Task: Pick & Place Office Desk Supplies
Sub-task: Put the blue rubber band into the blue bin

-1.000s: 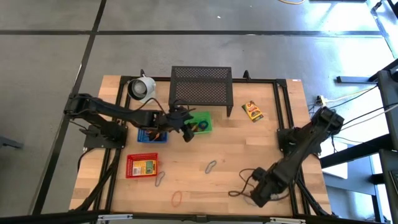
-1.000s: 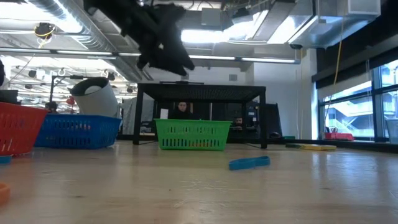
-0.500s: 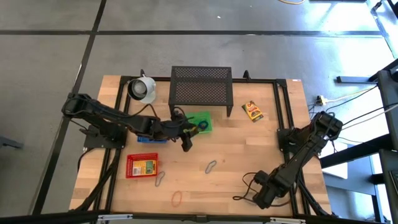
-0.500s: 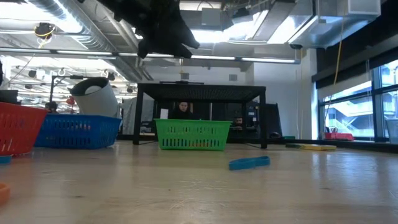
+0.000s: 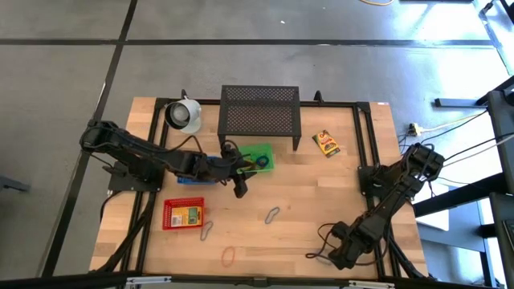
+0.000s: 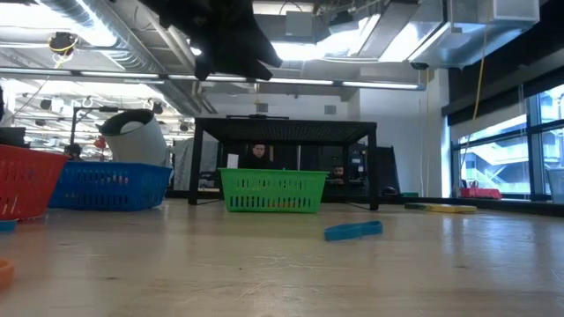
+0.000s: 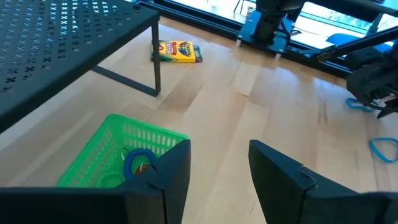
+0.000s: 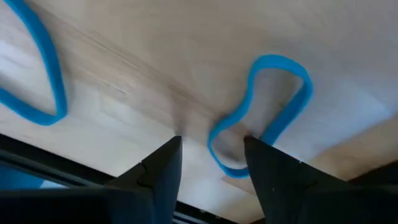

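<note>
At the desk's near right corner, the right tool (image 8: 208, 165) sits low with parted fingers straddling a flat blue rubber band (image 8: 264, 112), holding nothing, so closing may slide over it, while the open, empty left tool (image 5: 239, 178) waits beside the green basket (image 5: 265, 149).

You see a pale wood-grain surface (image 5: 305, 201). The perforated mesh stand (image 5: 259, 111) is black, the cup-like object (image 5: 184, 114) white. Three baskets read green (image 5: 266, 158), blue (image 5: 187, 178) and red (image 5: 172, 217). The crayon box (image 5: 326, 143) is yellow with red print. Loose bands appear orange (image 5: 230, 256), grey (image 5: 207, 229) and blue (image 8: 261, 118). Both arms are dark.
</note>
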